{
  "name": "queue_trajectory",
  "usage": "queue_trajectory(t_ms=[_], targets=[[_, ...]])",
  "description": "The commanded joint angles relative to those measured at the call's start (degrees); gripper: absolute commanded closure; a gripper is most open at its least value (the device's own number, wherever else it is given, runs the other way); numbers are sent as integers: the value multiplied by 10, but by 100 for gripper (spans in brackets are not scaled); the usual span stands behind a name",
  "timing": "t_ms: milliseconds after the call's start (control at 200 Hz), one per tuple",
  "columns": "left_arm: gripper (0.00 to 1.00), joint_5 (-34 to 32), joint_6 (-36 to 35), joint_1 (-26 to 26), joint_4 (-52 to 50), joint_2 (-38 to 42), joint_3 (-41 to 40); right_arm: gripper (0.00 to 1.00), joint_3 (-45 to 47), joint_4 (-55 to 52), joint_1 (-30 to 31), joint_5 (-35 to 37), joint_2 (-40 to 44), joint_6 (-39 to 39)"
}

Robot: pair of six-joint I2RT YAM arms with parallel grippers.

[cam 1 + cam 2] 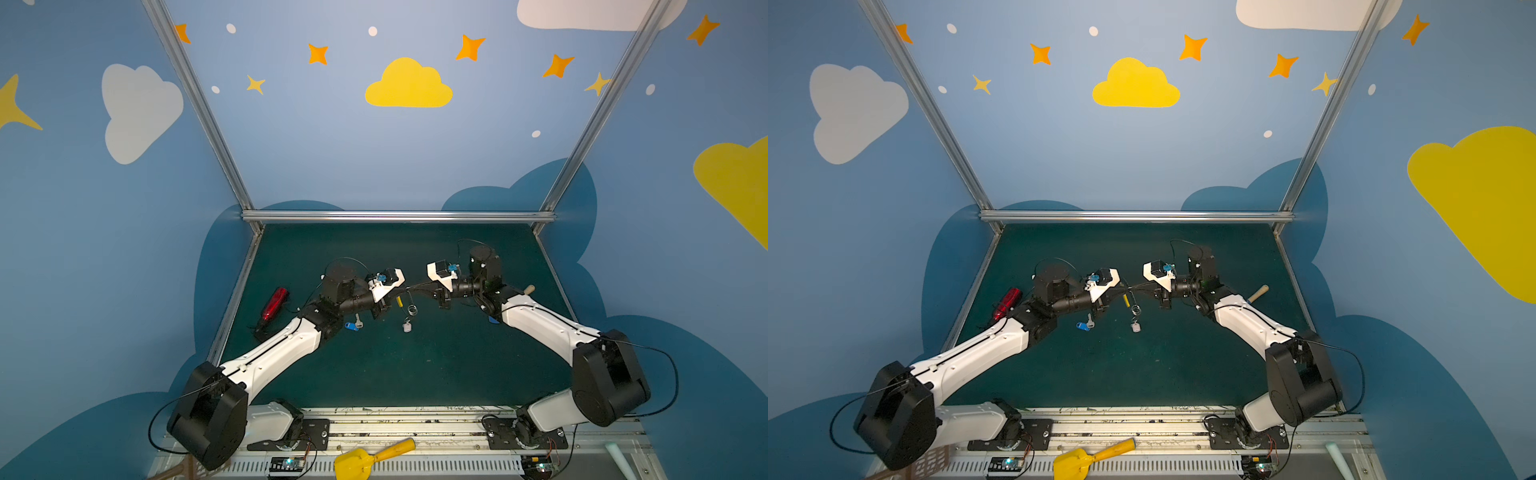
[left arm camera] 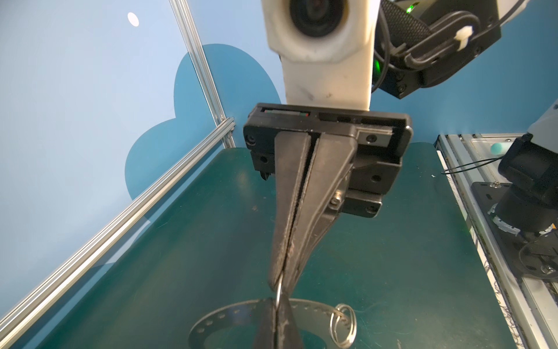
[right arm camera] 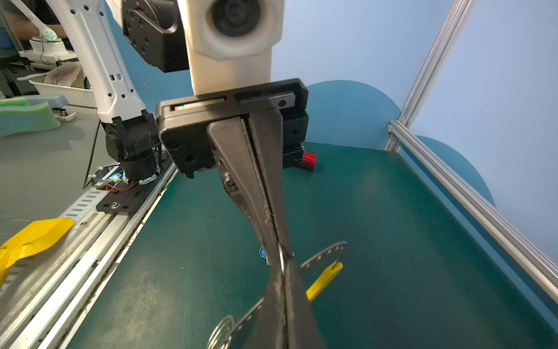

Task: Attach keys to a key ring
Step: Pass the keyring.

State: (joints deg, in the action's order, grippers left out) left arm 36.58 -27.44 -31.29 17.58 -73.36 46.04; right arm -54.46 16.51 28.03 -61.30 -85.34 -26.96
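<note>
Both my left gripper [image 2: 276,305] and right gripper [image 3: 284,272] are squeezed shut on the key ring [image 2: 229,311], I think to steady it so the key [image 1: 352,325] near it can go on.

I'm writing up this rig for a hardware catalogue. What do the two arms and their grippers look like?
Both the left arm and right arm have white shell links between bulky black joint housings, with a thin black cable looping outside. The left gripper and right gripper match: black boxy bodies, long tapered dark-grey fingers, white camera mounts.
</note>
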Motion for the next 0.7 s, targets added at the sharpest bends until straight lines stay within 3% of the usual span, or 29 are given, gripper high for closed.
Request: queue_trajectory(t_ms=[0, 95, 210, 486, 696], targets=[[96, -3, -13, 0, -6, 18, 1, 100, -27, -51, 5, -10, -4, -21], [91, -14, -32, -2, -44, 18, 14, 100, -43, -102, 7, -5, -2, -52], [74, -23, -83, -6, -124, 15, 47, 100, -65, -170, 8, 5, -3, -91], [79, -33, -158, -7, -229, 1, 98, 100, -100, -255, 9, 12, -9, -111], [83, -9, -167, -7, -253, -16, 121, 100, -109, -277, 15, 21, -6, -119]])
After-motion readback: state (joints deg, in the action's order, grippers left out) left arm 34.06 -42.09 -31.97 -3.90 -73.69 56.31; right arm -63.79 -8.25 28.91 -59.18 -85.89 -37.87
